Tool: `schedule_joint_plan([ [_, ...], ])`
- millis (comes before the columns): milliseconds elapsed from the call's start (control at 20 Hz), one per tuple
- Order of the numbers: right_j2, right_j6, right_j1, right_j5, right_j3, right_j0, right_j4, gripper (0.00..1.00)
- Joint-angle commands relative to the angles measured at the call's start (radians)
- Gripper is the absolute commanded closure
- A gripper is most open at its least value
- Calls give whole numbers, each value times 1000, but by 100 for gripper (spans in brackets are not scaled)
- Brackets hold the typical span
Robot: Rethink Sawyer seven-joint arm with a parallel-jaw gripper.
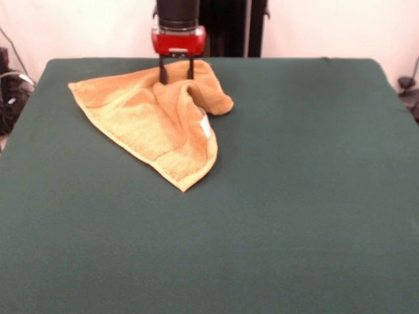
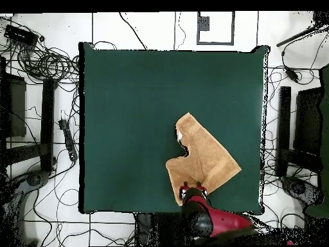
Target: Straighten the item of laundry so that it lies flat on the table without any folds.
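Note:
The orange-tan towel (image 1: pixel 154 118) lies crumpled on the dark green table (image 1: pixel 294 196), at its far side close to the robot. One part is folded over the rest, with a rolled bulge at the right and a small white tag (image 1: pixel 205 124) showing. My gripper (image 1: pixel 177 73) hangs straight down over the towel's far edge. Its two black fingers (image 1: pixel 163 72) stand apart, with the tips at the raised fold. In the overhead view the towel (image 2: pixel 202 157) sits near the table's (image 2: pixel 128 96) bottom edge, with the gripper (image 2: pixel 193 190) at its lower corner.
The black robot pedestal (image 1: pixel 226 26) stands behind the table's far edge. Cables (image 2: pixel 45 64) and black stands (image 2: pixel 48 122) lie on the floor around the table. Green surface (image 1: pixel 262 248) stretches in front of and to the right of the towel.

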Motion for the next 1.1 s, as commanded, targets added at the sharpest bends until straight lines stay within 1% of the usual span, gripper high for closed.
schedule_joint_plan([
  [50, -9, 3, -49, 232, -106, -32, -55, 0],
  [300, 14, -6, -105, 283, -106, -81, -114, 0],
  [400, 27, -2, -99, 294, -120, -88, -129, 0],
  [500, 49, 0, -91, 300, -137, -115, -149, 0],
  [600, 51, 23, -52, 278, -158, -111, -157, 0],
  [700, 44, 63, 15, 212, -190, -85, -157, 0],
  [800, 44, 81, 55, 176, -219, -81, -161, 0],
  [1000, 50, 72, 54, 192, -252, -86, -176, 0],
  [1100, 53, 83, 76, 185, -268, -78, -174, 0],
])
